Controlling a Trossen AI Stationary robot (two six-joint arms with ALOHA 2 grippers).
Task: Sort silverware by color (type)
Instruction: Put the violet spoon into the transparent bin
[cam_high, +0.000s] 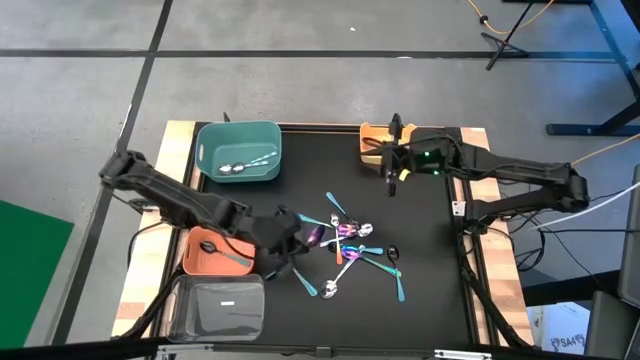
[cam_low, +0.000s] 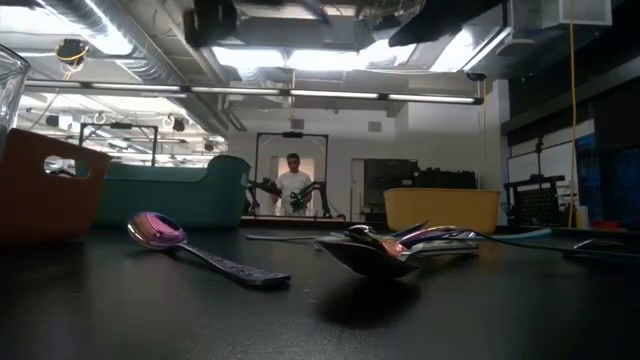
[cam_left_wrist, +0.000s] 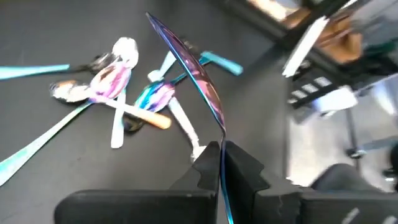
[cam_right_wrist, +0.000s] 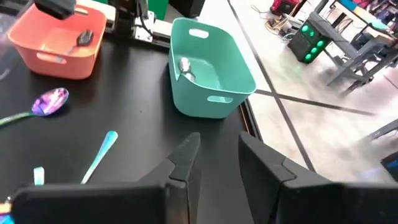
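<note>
Black bench carrying bins at its edges, presumably one per finish. Teal plastic bin just ahead of the right pincer, holding silver spoons; pincer parted and empty, hovering. Orange plastic bin beside the left pincer, with one dark spoon inside. Left pincer clamped on a thin iridescent purple spoon, lifted edge-on above the loose heap of mixed metal spoons. Handle end hidden between the fingers; exact count in the heap hard to tell.
</note>
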